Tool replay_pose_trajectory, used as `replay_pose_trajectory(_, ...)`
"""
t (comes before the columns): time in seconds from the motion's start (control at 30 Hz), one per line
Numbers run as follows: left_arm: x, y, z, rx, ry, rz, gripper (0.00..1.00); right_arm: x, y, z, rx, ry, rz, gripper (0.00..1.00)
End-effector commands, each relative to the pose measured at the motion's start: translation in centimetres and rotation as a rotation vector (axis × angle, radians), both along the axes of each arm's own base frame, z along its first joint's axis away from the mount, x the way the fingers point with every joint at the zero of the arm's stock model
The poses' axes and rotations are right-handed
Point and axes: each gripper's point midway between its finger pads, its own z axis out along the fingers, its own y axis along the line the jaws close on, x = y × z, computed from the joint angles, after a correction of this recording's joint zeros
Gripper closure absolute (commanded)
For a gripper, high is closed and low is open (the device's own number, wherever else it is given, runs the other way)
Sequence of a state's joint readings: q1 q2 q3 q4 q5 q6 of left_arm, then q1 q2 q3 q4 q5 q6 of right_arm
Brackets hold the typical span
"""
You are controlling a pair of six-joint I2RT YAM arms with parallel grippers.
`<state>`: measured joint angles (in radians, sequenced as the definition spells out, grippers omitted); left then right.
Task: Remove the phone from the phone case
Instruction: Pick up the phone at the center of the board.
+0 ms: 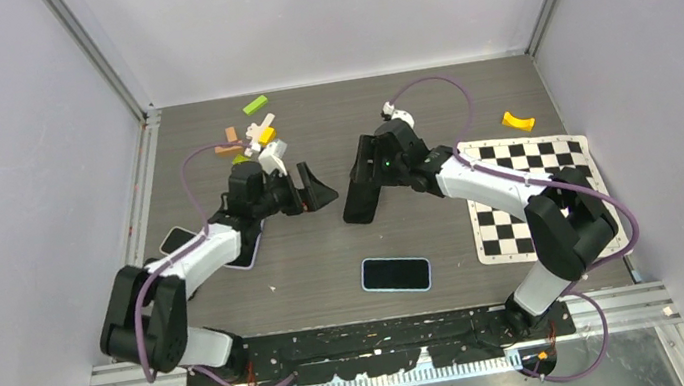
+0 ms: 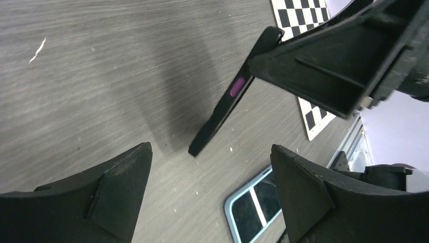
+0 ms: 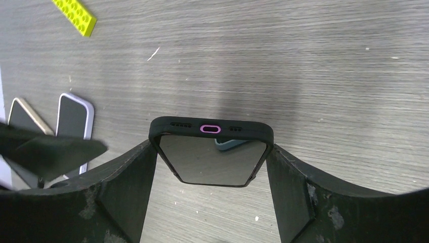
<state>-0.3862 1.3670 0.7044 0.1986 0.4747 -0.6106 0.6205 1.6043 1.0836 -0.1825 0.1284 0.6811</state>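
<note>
Right tool (image 3: 211,147) clamped across the width of the case (image 3: 174,124), one finger against each long side; phone (image 3: 212,164) seated inside it, dark screen up toward the wrist camera, purple port visible in the far end. From the left wrist the cased phone shows edge-on: tilted, lower end in the air above the tabletop (image 1: 427,110), upper end in the grip. Left tool (image 2: 211,148) released, fingers spread wide with nothing between them, hovering just beside the cased phone and apart from it. Top view: both tools near mid-tabletop, facing each other. Second phone (image 1: 396,273), pale blue rim, lies flat and screen-up nearer the arm bases, well apart from both tools. Checkerboard (image 1: 534,154) lies flat on the right side, partly under the right arm; yellow piece (image 1: 518,121) just beyond it. Green brick (image 1: 255,104) near the far edge on the left side, with a small heap of blocks (image 1: 245,144) just nearer than it. Two further handsets lie flat side by side next to the left arm: tan-rimmed phone (image 3: 25,117) and lavender-rimmed phone (image 3: 75,119)
</note>
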Motion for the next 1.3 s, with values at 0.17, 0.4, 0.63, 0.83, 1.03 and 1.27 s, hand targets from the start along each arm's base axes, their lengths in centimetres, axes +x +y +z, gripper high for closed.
replay_pose_trajectory(0.17,3.3,-5.2,-1.4,-0.031,-0.196,-0.192,0.12,0.0,3.2,4.0,0.137,-0.097,0.169,0.71)
replay_pose_trajectory(0.4,2.9,-7.1,-3.2,-0.110,-0.155,-0.243,0.25,0.4,3.0,4.5,0.205,-0.072,0.164,0.71)
replay_pose_trajectory(0.63,2.4,-7.1,-3.1,-0.133,-0.144,-0.249,0.91,0.7,3.0,4.6,0.240,-0.021,0.149,0.62)
replay_pose_trajectory(0.83,2.2,-7.5,-1.1,-0.174,-0.135,-0.259,1.00,0.2,2.1,5.8,0.239,-0.003,0.131,0.24)
replay_pose_trajectory(1.03,2.0,-7.5,3.6,-0.247,-0.123,-0.221,1.00,-1.6,-1.0,8.5,0.249,-0.035,0.091,0.10)
replay_pose_trajectory(1.27,1.2,-6.9,13.2,-0.439,-0.068,-0.117,1.00,-7.4,-1.5,11.4,0.428,-0.064,0.171,0.10)
